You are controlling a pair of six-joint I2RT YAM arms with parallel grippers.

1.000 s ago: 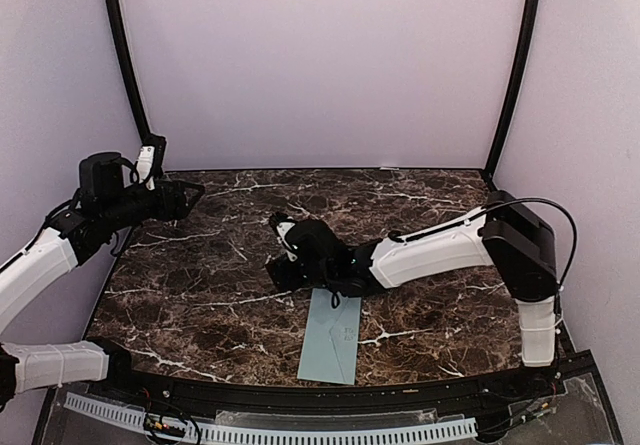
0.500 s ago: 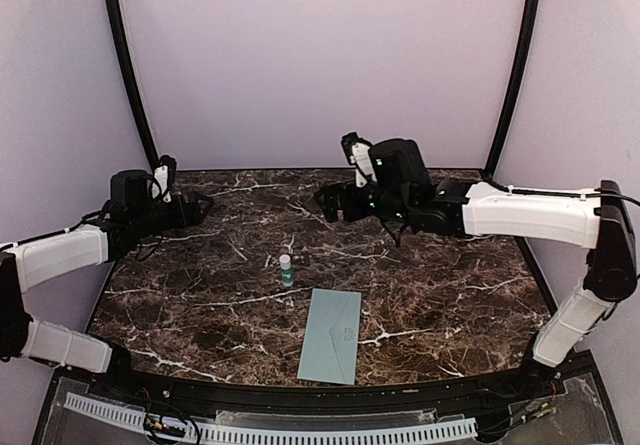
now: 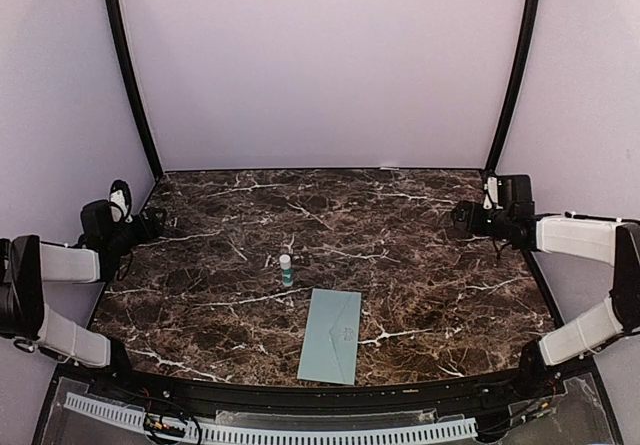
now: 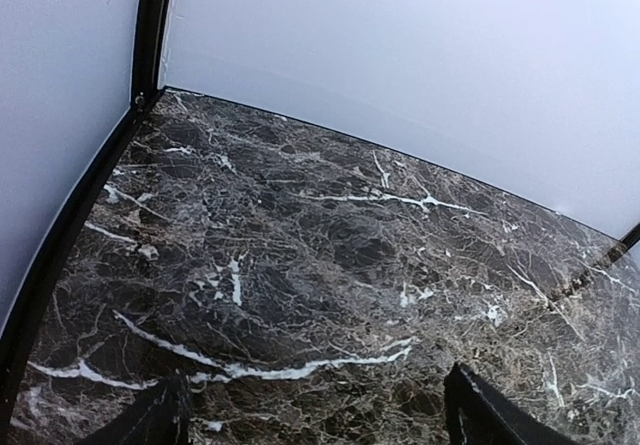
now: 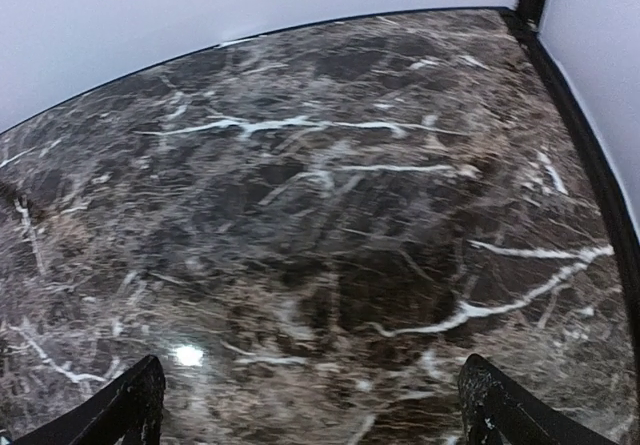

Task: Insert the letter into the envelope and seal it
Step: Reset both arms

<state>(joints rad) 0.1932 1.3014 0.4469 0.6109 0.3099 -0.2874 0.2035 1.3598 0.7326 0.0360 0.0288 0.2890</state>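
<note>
The pale grey-teal envelope point(image 3: 332, 336) lies flat near the table's front edge, its flap folded down. The letter is not in view. My left gripper point(image 3: 153, 223) is drawn back at the table's left edge, far from the envelope. In the left wrist view it point(image 4: 315, 417) stands open over bare marble, with nothing between its fingers point(image 4: 488, 417). My right gripper point(image 3: 461, 214) is drawn back at the right edge. The right wrist view shows it point(image 5: 312, 407) open and empty as well, with its fingers point(image 5: 128, 411) wide apart.
A small white-and-green glue stick point(image 3: 286, 269) stands upright just behind the envelope's far left corner. The dark marble table point(image 3: 400, 265) is ringed by a black rim and pale walls with two black corner posts.
The right arm swung from the middle of the table out to the right edge, leaving the glue stick standing. The left arm pulled back lower along the left edge.
</note>
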